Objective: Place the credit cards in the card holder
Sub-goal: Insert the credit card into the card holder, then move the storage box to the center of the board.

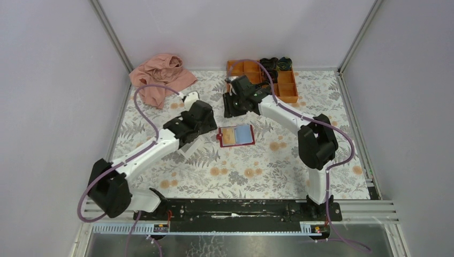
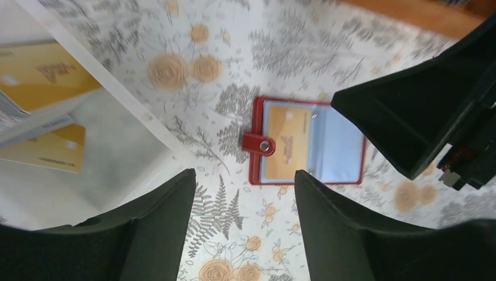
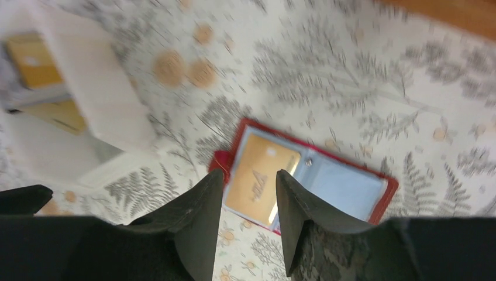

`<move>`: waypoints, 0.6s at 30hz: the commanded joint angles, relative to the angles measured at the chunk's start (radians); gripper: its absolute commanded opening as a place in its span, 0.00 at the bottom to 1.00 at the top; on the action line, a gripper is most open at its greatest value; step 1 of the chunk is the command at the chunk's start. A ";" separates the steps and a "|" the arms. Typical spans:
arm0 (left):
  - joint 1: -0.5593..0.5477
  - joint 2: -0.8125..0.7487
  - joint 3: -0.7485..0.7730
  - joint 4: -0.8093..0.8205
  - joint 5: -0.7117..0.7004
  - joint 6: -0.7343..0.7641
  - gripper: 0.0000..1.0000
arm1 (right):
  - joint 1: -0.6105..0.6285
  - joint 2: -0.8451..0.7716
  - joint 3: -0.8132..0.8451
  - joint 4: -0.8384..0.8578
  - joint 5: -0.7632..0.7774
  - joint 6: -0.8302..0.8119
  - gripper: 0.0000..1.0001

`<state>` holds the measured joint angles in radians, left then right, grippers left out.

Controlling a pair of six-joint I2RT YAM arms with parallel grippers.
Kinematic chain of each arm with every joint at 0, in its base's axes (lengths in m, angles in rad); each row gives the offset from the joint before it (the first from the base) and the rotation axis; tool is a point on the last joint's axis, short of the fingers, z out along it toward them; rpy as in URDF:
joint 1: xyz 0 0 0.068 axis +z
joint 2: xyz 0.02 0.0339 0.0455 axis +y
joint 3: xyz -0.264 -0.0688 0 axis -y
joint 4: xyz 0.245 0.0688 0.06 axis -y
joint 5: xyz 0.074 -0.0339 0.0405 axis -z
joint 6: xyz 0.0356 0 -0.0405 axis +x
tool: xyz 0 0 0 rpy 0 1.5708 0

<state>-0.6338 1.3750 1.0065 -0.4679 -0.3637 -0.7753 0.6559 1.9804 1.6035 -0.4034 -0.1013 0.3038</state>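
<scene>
The dark-red card holder (image 1: pixel 236 136) lies open on the floral cloth, pale blue inside up. One golden card (image 2: pixel 285 142) lies on its left half, next to the snap tab. It also shows in the right wrist view (image 3: pixel 351 187), with the card (image 3: pixel 257 172). More golden cards (image 2: pixel 41 70) lie in the white tray (image 2: pixel 117 88). My left gripper (image 1: pixel 183 136) is open and empty, over the tray's edge, left of the holder. My right gripper (image 1: pixel 233 107) is open and empty, raised just behind the holder.
An orange compartment box (image 1: pixel 267 77) stands at the back right. A pink cloth (image 1: pixel 160 75) lies at the back left. The white tray is mostly hidden under my left arm in the top view. Grey walls close in both sides.
</scene>
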 commanded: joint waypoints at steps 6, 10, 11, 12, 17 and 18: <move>0.100 -0.096 0.069 -0.194 -0.142 -0.097 0.71 | 0.030 0.051 0.275 -0.010 -0.203 -0.125 0.44; 0.170 -0.184 0.039 -0.231 -0.143 -0.174 0.70 | 0.063 0.143 0.428 -0.043 -0.303 -0.141 0.44; 0.186 -0.212 0.025 -0.235 -0.140 -0.192 0.69 | 0.073 0.170 0.471 -0.055 -0.324 -0.141 0.44; 0.198 -0.240 0.014 -0.249 -0.143 -0.212 0.69 | 0.083 0.202 0.539 -0.070 -0.340 -0.141 0.44; 0.224 -0.347 -0.038 -0.348 -0.182 -0.320 0.68 | 0.140 0.334 0.710 -0.092 -0.363 -0.120 0.48; 0.227 -0.373 -0.052 -0.363 -0.182 -0.344 0.67 | 0.151 0.350 0.725 -0.088 -0.363 -0.116 0.49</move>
<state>-0.4183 1.0653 1.0023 -0.7235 -0.4892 -0.9955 0.7567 2.2841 2.2257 -0.4667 -0.3962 0.1867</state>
